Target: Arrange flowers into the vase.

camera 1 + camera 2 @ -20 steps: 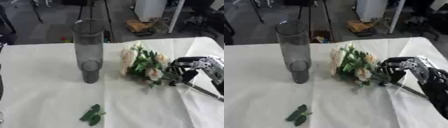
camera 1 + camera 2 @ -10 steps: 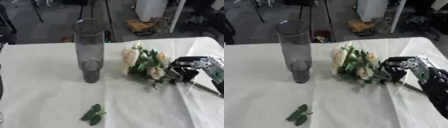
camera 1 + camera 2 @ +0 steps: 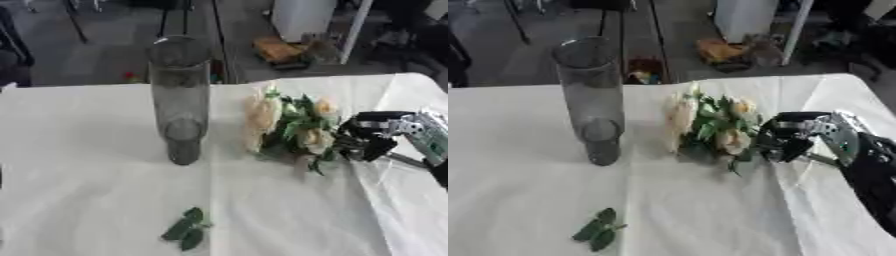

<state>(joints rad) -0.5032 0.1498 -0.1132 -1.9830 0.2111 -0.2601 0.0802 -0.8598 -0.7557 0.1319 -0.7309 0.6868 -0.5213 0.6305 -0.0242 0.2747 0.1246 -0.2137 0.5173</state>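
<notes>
One white cloth-covered table [image 3: 87,200] fills most of the frame, its far edge running across the upper third, with a dark floor and blurred clutter beyond it.

The next largest thing is the robot's right arm, black with silver parts, which comes in from the right edge at mid-height. Its right hand [image 3: 785,137] sits right of centre, fingers curled down and inward round the stem end of the flowers, so it is closed on the bunch rather than spread. How far the thumb wraps cannot be made out.

The tall clear glass vase [image 3: 179,95] stands upright left of centre, reaching from the upper part of the frame down to the middle. It looks grey and see-through, and holds no flowers.

The flowers [image 3: 284,127] lie on the cloth in the centre right, between the vase and the hand, near the vase but apart from it. The bunch shows pale cream blooms and green leaves, with the blooms toward the vase and the upper part of the frame, and the stems running right into the hand.

A small sprig of dark green leaves [image 3: 185,229] lies alone on the cloth in the lower centre-left, well apart from the bunch and below the vase.
</notes>
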